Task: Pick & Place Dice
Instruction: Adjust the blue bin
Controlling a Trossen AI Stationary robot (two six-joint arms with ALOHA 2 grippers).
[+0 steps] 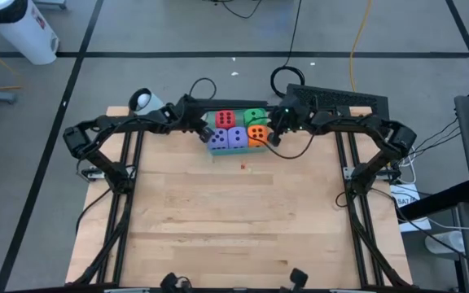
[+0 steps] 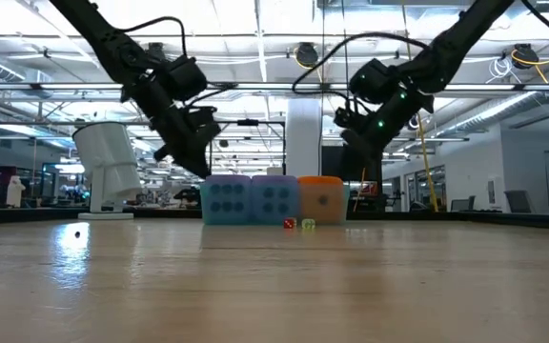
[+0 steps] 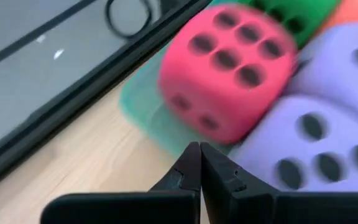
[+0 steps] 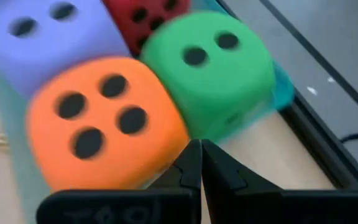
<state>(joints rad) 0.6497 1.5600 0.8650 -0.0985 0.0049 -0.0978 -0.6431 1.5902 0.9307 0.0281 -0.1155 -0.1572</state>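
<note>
Five soft pipped dice (image 1: 236, 130) grouped in teal tray (image 3: 143, 109); placing apparently finished. Left hand (image 3: 200, 163), right hand (image 4: 200, 160): shut, empty. Next: withdrawal.

Obstacles: five dice packed touching in teal tray (image 3: 143, 111) at tabletop (image 1: 234, 220) far edge, centre: red die (image 1: 225, 120), green die (image 1: 255, 116), orange die (image 1: 257, 134), two purple-blue dice (image 1: 228, 139).
Left end effector (image 1: 204, 130), shut, just beside cluster's left side; right end effector (image 1: 274, 135), shut, just beside its right side.
Two tiny objects (image 2: 297, 224) in front of cluster.
Free room: tabletop middle, near edge, both near corners.
</note>
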